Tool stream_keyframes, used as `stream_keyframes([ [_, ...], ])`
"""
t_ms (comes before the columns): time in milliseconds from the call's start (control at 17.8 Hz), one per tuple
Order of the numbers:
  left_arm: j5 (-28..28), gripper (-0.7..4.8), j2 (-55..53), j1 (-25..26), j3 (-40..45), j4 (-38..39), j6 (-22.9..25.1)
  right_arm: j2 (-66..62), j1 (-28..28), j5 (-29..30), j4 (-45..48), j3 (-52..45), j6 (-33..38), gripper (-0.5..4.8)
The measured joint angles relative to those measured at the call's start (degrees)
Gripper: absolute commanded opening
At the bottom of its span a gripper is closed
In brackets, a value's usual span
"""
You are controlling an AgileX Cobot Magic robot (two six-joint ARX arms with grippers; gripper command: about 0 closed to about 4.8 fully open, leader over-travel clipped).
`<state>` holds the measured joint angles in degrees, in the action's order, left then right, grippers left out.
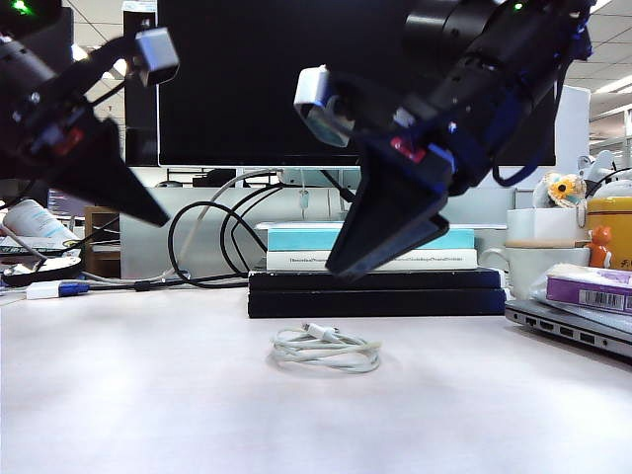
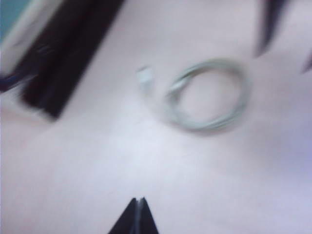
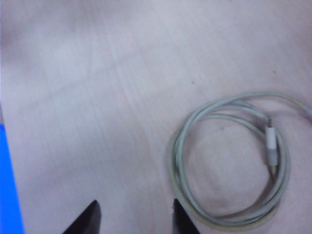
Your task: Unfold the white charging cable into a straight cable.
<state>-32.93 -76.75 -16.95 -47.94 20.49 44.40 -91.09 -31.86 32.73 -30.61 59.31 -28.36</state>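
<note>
The white charging cable (image 1: 367, 357) lies coiled in a small loop on the pale table, in front of the book stack. In the right wrist view the cable (image 3: 178, 151) is a neat ring with one white-and-silver plug (image 3: 271, 146) lying inside it. My right gripper (image 3: 135, 204) is open above the table, one fingertip close beside the ring's edge and nothing between the jaws. In the exterior view the right gripper (image 1: 341, 269) hangs above and behind the coil. My left gripper (image 2: 140, 200) is shut and empty, some way from the blurred cable (image 2: 204, 126). It hovers high at the left (image 1: 163, 217).
Behind the coil stand a black box (image 1: 375, 294) with stacked books (image 1: 296, 259) and a monitor (image 1: 247, 89). Black cables (image 1: 202, 247) loop at the back left, near a white block with a blue tip (image 1: 54, 288). A laptop (image 1: 573, 326), mug (image 1: 523, 265) and purple box (image 1: 592, 288) crowd the right.
</note>
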Motion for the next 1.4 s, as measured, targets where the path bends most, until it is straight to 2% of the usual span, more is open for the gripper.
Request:
stream_keyframes([
  [225,-1.4,-0.01,-0.6,-0.1,-2.6,1.2,0.4,-3.2,0.1,-0.2,1.7,0.0,-1.6,1.90],
  [506,2.4,0.11,-0.7,0.0,-2.6,0.0,-1.4,-5.8,-1.5,-0.6,7.4,0.0,-1.7,1.90],
  [618,2.3,0.63,-0.7,-0.1,-2.6,-0.1,-1.5,-6.6,-1.9,-1.0,10.2,0.0,-1.6,1.89],
  [787,2.3,0.67,-0.8,-0.1,-2.6,-0.7,-1.6,-7.7,-2.6,-1.3,13.2,0.2,-0.1,1.90],
  [1068,2.4,0.67,-0.8,-0.1,-2.6,-2.1,-1.6,-11.2,-3.3,-1.7,12.5,0.7,0.2,1.90],
  [1405,2.4,0.67,-0.8,0.0,-2.6,-2.7,-1.9,-12.3,-4.3,-10.1,13.3,0.7,0.0,1.89],
])
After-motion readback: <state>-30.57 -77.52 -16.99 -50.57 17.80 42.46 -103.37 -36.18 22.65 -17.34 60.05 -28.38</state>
